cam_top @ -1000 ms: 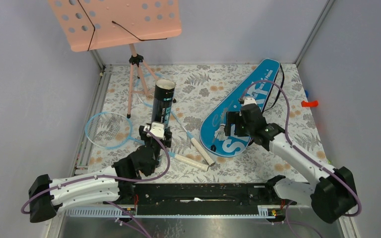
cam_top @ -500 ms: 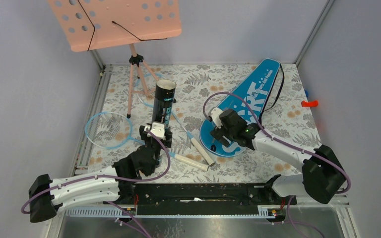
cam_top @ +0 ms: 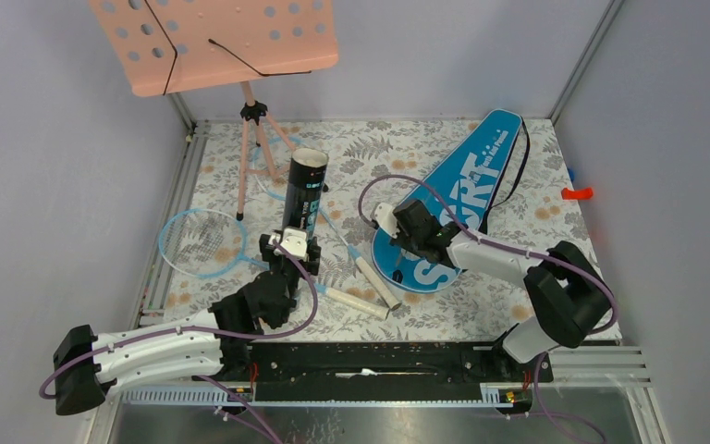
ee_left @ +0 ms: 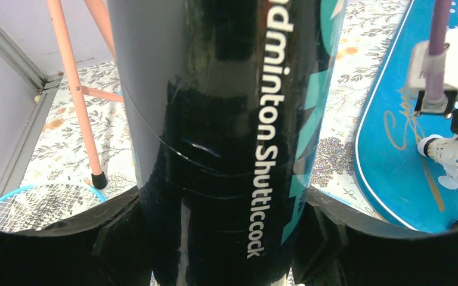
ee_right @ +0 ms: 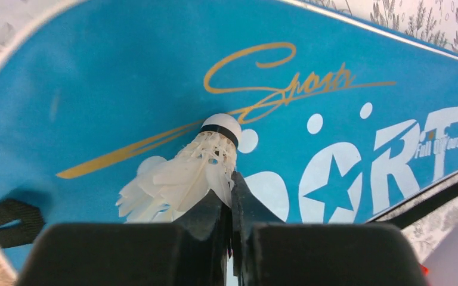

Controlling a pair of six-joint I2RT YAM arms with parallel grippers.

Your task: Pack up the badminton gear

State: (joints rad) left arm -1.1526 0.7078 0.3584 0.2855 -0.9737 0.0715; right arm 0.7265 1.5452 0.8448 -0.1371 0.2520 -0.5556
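Top view: left gripper [cam_top: 287,248] holds the tube [cam_top: 305,190] upright mid-table with its open mouth up. Right gripper [cam_top: 390,222] sits low over the wide end of the bag [cam_top: 467,180]; the shuttlecock is too small to pick out here. A racket [cam_top: 201,242] lies left of the tube and the handles [cam_top: 376,282] lie between tube and bag. Risk: the grip is low on the tube, so a knock at the rim from the right arm could tilt it. Left wrist view: jaws spread wide, pressed on both sides of the tube [ee_left: 226,149], which looks round. The shuttlecock [ee_left: 456,161] shows at the right over the bag [ee_left: 387,149]. Right wrist view: right gripper [ee_right: 231,190] has its jaws almost together, pinching only the feather edge of the shuttlecock [ee_right: 185,173], cork pointing away over the bag [ee_right: 334,71]. Can't tell whether the cork touches the fabric. Risks: the thin feather pinch may slip or crush, the shuttlecock may swing about the pinch, and an off-centre hold could catch the tube rim.
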